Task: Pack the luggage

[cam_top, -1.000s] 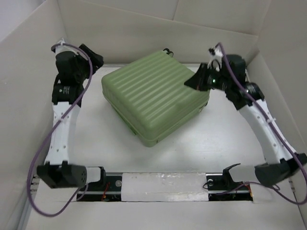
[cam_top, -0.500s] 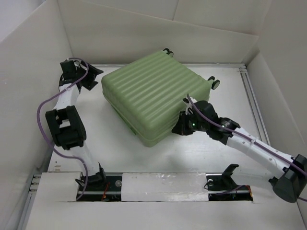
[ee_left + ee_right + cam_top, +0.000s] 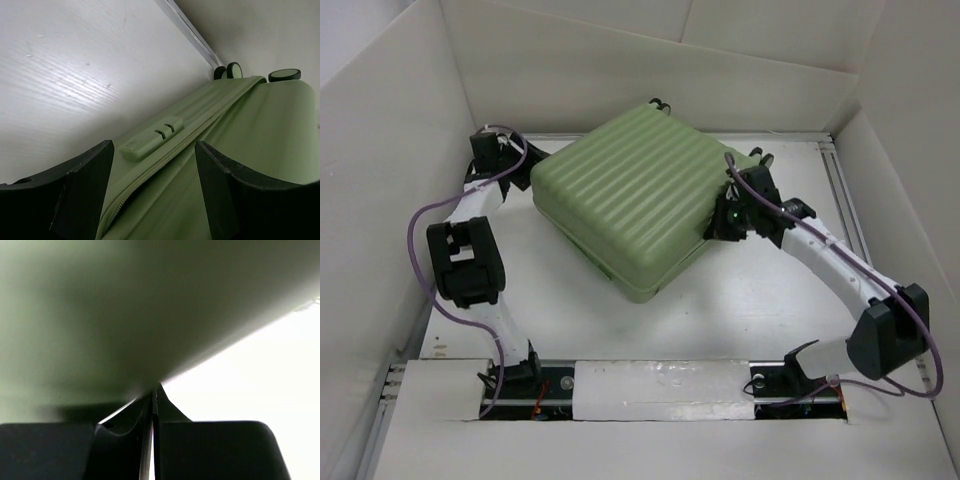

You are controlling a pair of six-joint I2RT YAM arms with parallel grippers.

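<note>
the luggage [image 3: 630,205] lies shut and flat in the middle of the worktop [image 3: 760,300], turned so one corner points to 6 o'clock, with the wheels [image 3: 231,71] on its 1 o'clock side. it is a pale green hard shell with a ribbed top. a zip seam [image 3: 150,182] runs round the side band, next to a small moulded block [image 3: 152,137] that is probably the lock.

i judge it stiff, smooth and slippery, and too broad and likely too heavy for one tool to lift. the flat top gives nothing to pinch. the lip at the seam is the best hold. i can't find a zip pull.

my left tool [image 3: 154,150] is at the case's 10 o'clock side, fingers apart and framing the side band. whether they touch it, i can't tell. my right tool [image 3: 153,402] is at the 3 o'clock edge, fingers pressed together on nothing, tips right at the shell.
</note>
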